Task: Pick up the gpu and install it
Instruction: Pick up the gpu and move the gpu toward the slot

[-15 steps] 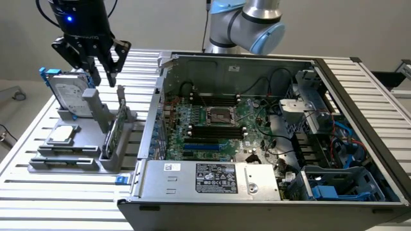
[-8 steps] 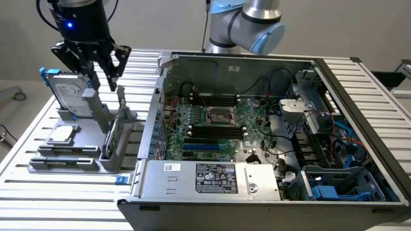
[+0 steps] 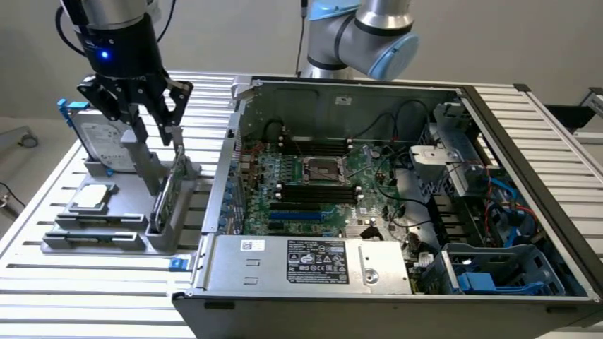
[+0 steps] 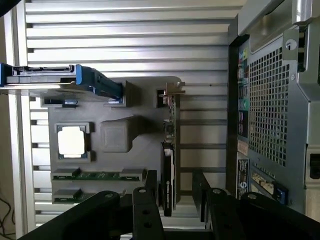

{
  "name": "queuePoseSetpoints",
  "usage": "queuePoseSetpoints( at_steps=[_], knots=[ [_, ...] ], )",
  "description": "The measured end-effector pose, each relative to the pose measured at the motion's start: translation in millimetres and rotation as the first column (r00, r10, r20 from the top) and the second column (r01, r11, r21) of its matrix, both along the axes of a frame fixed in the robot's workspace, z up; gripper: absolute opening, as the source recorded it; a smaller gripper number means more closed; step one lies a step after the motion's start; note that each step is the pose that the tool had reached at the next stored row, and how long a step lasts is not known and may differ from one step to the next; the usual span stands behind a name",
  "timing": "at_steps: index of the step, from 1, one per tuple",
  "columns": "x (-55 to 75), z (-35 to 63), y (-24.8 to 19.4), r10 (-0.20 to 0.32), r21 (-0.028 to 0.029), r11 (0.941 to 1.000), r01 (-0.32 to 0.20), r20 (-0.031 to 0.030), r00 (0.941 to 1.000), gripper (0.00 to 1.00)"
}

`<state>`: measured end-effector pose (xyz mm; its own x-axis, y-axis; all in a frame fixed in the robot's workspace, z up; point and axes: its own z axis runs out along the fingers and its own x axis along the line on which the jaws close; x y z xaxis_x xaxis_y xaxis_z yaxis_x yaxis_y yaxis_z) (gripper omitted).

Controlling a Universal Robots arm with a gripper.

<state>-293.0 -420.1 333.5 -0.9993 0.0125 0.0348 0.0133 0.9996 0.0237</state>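
Slatted aluminium table (image 3: 56, 282) under everything, pale wall behind; on the exterior view's left a grey moulded holder tray (image 3: 104, 236) lies flat on the slats; beside it, centre to the exterior view's right, a black open-sided computer case (image 3: 556, 205) on its side, green motherboard (image 3: 320, 183) exposed inside; grey-and-blue robot arm joint (image 3: 377, 35) rises behind the case. Tray contents: silver hard drive with blue rails (image 3: 94, 138) standing upright at the far end; small silver square chip (image 3: 92, 196) lying flat in its recess; 2 thin green memory sticks (image 4: 95, 176) standing on edge along the near edge; the gpu (image 3: 168, 194), a flat card with green board, black cooler face and metal end bracket, stands on edge in its slot at the side of the tray nearest the case. Black 2-fingered gripper (image 3: 155, 134) hangs directly over the gpu, jaws part open and holding nothing; in the wrist view its fingers (image 4: 150, 185) sit 1 on either side of the card's upper edge, a clear gap on the case side; on the other side, contact cannot be judged.
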Motion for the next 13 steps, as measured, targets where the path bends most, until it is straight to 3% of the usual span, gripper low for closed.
queuePoseSetpoints(
  at_steps=[13],
  knots=[
    [0.1,-23.6,-0.5,0.032,0.0,0.9995,-0.032,-0.0001,0.9995,0.42]
  ],
)
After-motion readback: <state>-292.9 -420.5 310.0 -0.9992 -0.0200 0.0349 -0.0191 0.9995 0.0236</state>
